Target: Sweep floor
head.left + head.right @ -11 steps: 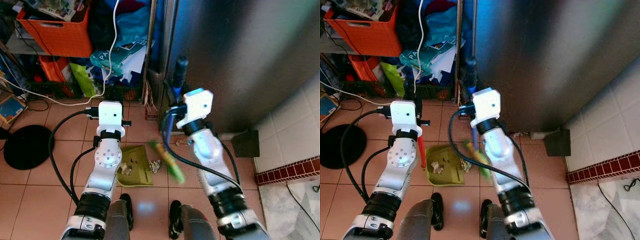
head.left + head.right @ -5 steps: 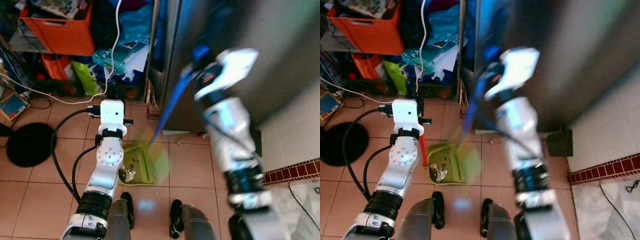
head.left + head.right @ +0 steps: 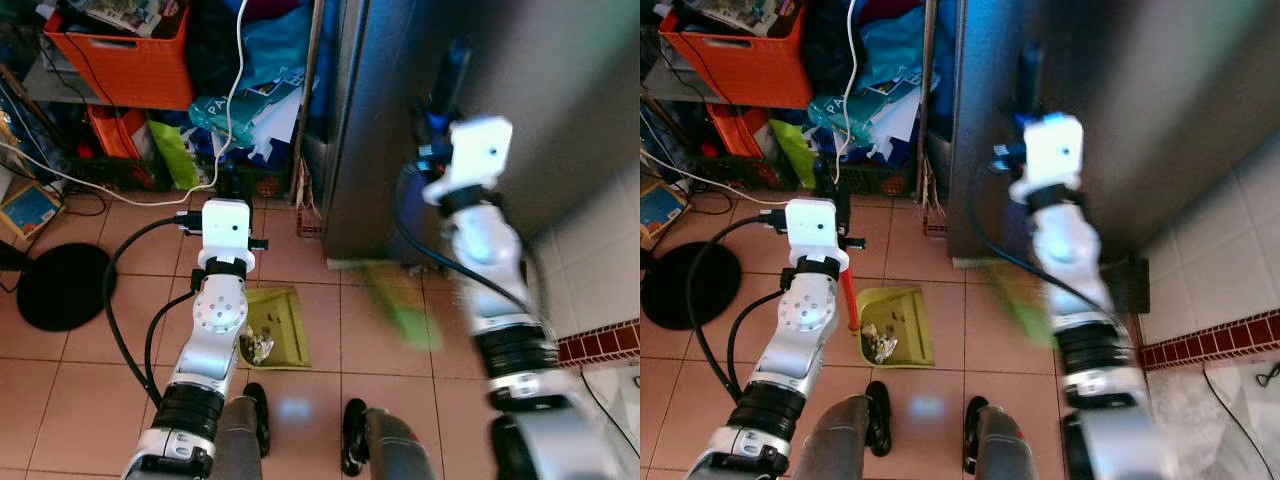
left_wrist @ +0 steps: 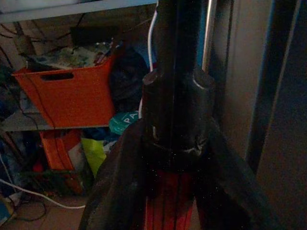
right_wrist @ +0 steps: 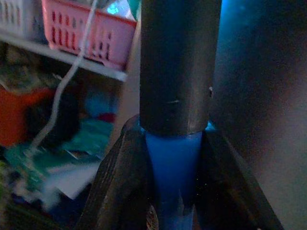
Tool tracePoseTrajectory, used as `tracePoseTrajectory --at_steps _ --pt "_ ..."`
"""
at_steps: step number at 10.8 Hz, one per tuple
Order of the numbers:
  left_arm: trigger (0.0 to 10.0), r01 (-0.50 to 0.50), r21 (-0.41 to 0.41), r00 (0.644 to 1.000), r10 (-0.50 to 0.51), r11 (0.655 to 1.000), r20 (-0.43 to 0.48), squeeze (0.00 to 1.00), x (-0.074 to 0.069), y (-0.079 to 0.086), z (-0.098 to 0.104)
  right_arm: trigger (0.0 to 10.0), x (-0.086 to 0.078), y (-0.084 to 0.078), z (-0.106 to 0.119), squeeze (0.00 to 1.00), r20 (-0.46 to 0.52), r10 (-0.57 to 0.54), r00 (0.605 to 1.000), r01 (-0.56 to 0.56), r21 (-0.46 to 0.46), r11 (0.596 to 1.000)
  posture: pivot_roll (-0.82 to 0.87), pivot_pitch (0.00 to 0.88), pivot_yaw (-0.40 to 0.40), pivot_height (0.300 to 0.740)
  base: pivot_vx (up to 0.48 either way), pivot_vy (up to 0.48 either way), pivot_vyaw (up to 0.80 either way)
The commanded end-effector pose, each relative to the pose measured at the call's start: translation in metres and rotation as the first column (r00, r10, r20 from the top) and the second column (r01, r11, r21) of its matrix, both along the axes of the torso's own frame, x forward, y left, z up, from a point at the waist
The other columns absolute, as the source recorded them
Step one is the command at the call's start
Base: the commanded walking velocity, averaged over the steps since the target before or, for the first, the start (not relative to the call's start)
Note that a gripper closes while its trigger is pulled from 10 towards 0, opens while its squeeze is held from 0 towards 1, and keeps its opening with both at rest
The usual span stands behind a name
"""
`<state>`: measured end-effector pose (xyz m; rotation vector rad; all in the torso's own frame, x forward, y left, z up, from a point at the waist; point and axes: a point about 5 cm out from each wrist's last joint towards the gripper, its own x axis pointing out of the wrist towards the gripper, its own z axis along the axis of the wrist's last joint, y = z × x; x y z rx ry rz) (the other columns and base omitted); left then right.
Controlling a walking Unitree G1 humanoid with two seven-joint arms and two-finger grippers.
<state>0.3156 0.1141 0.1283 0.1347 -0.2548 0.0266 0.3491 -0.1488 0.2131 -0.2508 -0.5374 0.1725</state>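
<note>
1. Right pincer (image 5: 172,158) pinching the broom handle (image 5: 175,72), black grip above, blue shaft running down between the fingers; held high beside the fridge (image 3: 520,110).
2. Broom head (image 3: 400,310) a blurred green smear low over the floor (image 3: 80,380), on the right of the dustpan (image 3: 283,325) and apart from it, close to the fridge's foot.
3. Left pincer (image 4: 172,191) pinching the dustpan's red handle (image 3: 848,300), black grip of that handle above the fingers; pan flat on the tiles just ahead of the robot's feet.
4. Debris (image 3: 255,345) already lying in the pan, near its back.
5. Key relation: pan lies to the left of the broom head, with its long axis running fore and aft; broom handle slants from the raised right pincer down and toward the robot to the head.
6. Judged next: drag the head leftward across the tiles toward the pan while the left arm keeps it down.
7. Right arm the working one, nearer the unswept tiles by the fridge; left arm nearer the pan.
8. Whether crumbs remain along the fridge's foot, too blurred to tell.
</note>
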Motion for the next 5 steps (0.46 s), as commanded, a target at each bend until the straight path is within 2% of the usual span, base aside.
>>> tracePoseTrajectory --at_steps 1,3,5 --pt "10.0 0.023 0.016 0.993 -0.020 1.000 -0.117 0.00 -0.007 -0.004 -0.025 10.0 -0.001 -0.001 0.016 0.00 0.095 0.005 0.995 -0.006 0.005 1.000 0.00 0.276 -0.040 0.740 0.000 0.000 0.00" --pt "10.0 0.023 0.016 0.993 -0.021 1.000 -0.118 0.00 -0.008 -0.004 -0.025 10.0 0.001 -0.007 0.017 0.00 0.120 -0.028 0.992 0.029 -0.010 1.000 0.00 0.277 -0.040 0.740 0.000 0.000 0.00" --pt "10.0 0.025 0.015 0.993 -0.023 1.000 -0.116 0.00 -0.008 -0.004 -0.024 10.0 -0.001 -0.002 0.003 0.00 0.096 -0.013 0.995 0.015 -0.019 1.000 0.00 0.277 -0.041 0.740 0.000 0.000 0.00"
